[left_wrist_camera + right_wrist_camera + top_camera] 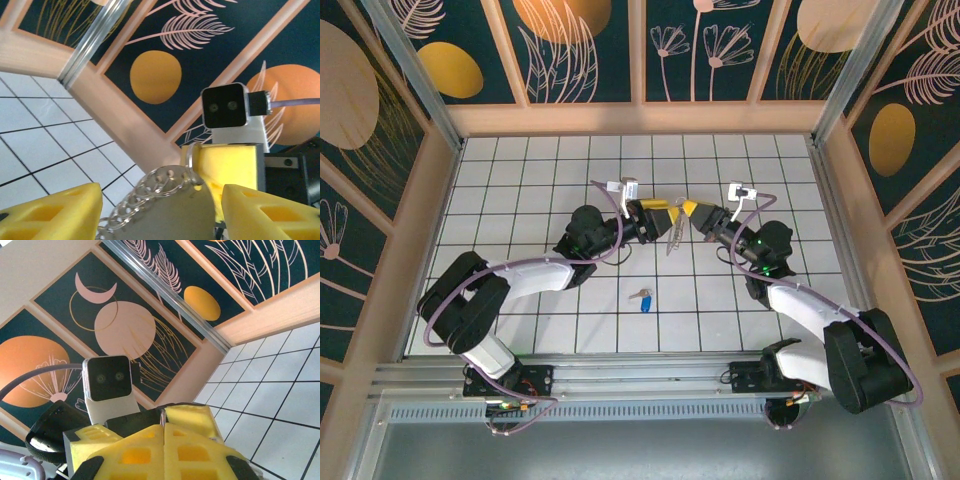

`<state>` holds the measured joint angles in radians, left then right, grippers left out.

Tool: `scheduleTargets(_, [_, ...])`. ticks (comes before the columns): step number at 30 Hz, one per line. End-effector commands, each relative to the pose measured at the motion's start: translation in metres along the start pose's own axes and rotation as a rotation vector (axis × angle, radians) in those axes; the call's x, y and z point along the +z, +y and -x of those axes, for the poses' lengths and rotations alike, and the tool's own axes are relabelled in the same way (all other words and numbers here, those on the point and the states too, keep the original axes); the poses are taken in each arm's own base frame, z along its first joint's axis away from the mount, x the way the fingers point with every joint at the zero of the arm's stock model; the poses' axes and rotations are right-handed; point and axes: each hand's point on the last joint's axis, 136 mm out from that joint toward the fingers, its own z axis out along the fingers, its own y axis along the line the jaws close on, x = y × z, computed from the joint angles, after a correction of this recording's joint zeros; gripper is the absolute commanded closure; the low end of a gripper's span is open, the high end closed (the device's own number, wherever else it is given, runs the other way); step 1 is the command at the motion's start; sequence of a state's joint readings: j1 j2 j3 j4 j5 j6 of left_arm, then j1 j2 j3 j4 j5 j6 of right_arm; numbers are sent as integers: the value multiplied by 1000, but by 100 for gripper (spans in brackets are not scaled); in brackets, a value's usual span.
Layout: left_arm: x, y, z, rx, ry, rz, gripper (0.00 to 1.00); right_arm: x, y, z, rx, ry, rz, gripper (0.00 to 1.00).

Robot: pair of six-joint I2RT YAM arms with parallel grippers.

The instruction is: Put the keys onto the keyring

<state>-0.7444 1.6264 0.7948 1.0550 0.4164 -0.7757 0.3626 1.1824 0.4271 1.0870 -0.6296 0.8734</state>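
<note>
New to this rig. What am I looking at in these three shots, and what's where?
Two robot arms are bolted at the near edge of a tiled table. The overhead shot comes from above and behind them; the other two come from cameras on each wrist. The right gripper is shut on the keyring, a pale metal loop held up between the arms. The left gripper has its yellow fingers apart on either side of the ring, not gripping it. The blue-headed key lies loose on the tiles.

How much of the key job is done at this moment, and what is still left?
Done: the keyring is lifted off the table, between both pincers. In hand: the right pincer is shut on it, and the left pincer stands open around it. Left: the blue key lies on the tiles, not threaded.
</note>
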Motion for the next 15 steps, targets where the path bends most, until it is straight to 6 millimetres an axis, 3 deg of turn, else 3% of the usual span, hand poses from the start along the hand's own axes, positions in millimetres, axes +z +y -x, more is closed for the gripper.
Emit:
scheduleTargets(1, [3,-19,16,19,-38,-88,38,5,22,9,-38,-12,67,100])
scheduleTargets(15, [3,-23,18,13,-49,-113,55,10,19,1,-32,8,63,100])
